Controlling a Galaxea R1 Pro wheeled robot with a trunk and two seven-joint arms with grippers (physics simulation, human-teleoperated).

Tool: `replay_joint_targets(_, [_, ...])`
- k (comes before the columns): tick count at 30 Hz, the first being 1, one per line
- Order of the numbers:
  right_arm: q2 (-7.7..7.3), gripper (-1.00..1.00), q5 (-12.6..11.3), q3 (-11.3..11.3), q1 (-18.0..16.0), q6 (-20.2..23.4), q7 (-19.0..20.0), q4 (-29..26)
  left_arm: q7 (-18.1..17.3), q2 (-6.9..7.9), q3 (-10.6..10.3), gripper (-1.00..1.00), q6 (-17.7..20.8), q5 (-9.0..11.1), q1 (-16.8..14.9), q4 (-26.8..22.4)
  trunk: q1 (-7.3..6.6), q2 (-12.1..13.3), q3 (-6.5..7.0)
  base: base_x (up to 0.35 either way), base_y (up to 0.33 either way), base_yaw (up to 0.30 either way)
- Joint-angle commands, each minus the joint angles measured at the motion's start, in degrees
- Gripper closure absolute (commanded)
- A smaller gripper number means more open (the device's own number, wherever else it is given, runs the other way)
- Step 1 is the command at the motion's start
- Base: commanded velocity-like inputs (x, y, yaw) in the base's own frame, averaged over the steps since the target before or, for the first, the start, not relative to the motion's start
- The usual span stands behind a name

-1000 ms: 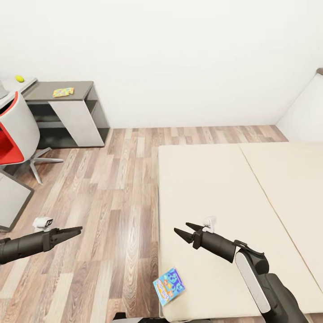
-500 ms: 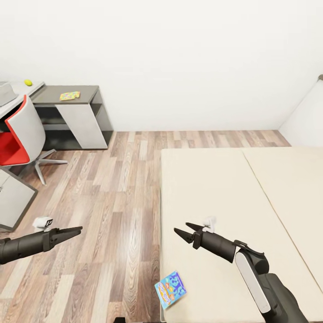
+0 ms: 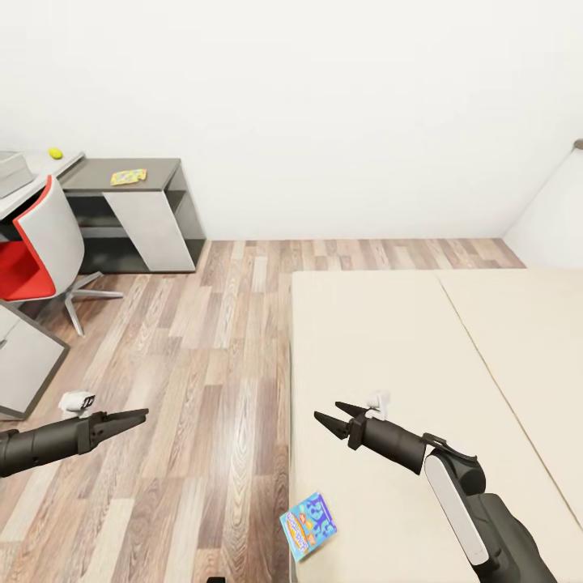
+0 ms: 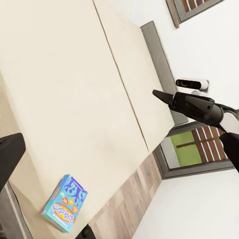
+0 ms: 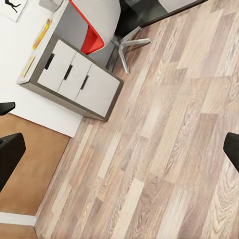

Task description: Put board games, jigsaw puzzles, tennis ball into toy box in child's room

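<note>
Since the earlier frames the whole head view has slid a little, the camera having shifted; both arms sit in the same spots in the picture, and nothing in the room has itself moved.

The small blue board game [image 3: 308,525] lies flat at the near corner of the bed [image 3: 421,340], just below and slightly left of the right gripper [image 3: 330,415], well apart from it. That gripper hangs over the mattress with its two fingers spread and nothing between them. The left gripper [image 3: 139,416] hovers over the wood plank floor [image 3: 210,356], left of the bed; its fingers are spread wide, empty.

Far beyond the left gripper, a jigsaw puzzle [image 3: 128,176] lies on a dark grey side shelf, and the tennis ball [image 3: 55,152] rests on the white table [image 3: 48,166] just behind a red and white chair [image 3: 32,243].

The left wrist view adds the board game [image 4: 64,202] seen near the bed's edge, the grey headboard [image 4: 160,64] and the right gripper [image 4: 162,94] against a window. The right wrist view adds the table's three white drawers [image 5: 74,77] and the chair [image 5: 97,25] from above.
</note>
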Motion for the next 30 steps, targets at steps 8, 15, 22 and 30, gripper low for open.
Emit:
replay_joint_targets(8, [-0.04, -1.00, -0.5, 0.0, 0.0, 0.4, -0.1, 0.0, -0.2, 0.02, 0.0, -1.00, 0.6, 0.0, 0.0, 0.0, 0.03, -0.1, 0.62, 0.000, 0.000, 0.000])
replay_joint_targets(15, [-0.04, -1.00, -0.5, 0.0, 0.0, 0.4, -0.1, 0.0, -0.2, 0.03, 0.0, -1.00, 0.6, 0.0, 0.0, 0.0, 0.03, -0.1, 1.27, 0.000, 0.000, 0.000])
replay_joint_targets(22, [-0.04, -1.00, -0.5, 0.0, 0.0, 0.4, -0.1, -0.1, -0.2, 0.03, 0.0, -1.00, 0.6, 0.0, 0.0, 0.0, 0.03, -0.1, 1.93, 0.000, 0.000, 0.000])
replay_joint_targets(30, [-0.04, -1.00, -0.5, 0.0, 0.0, 0.4, -0.1, -0.1, -0.2, 0.03, 0.0, -1.00, 0.6, 0.0, 0.0, 0.0, 0.03, -0.1, 2.68, 0.000, 0.000, 0.000])
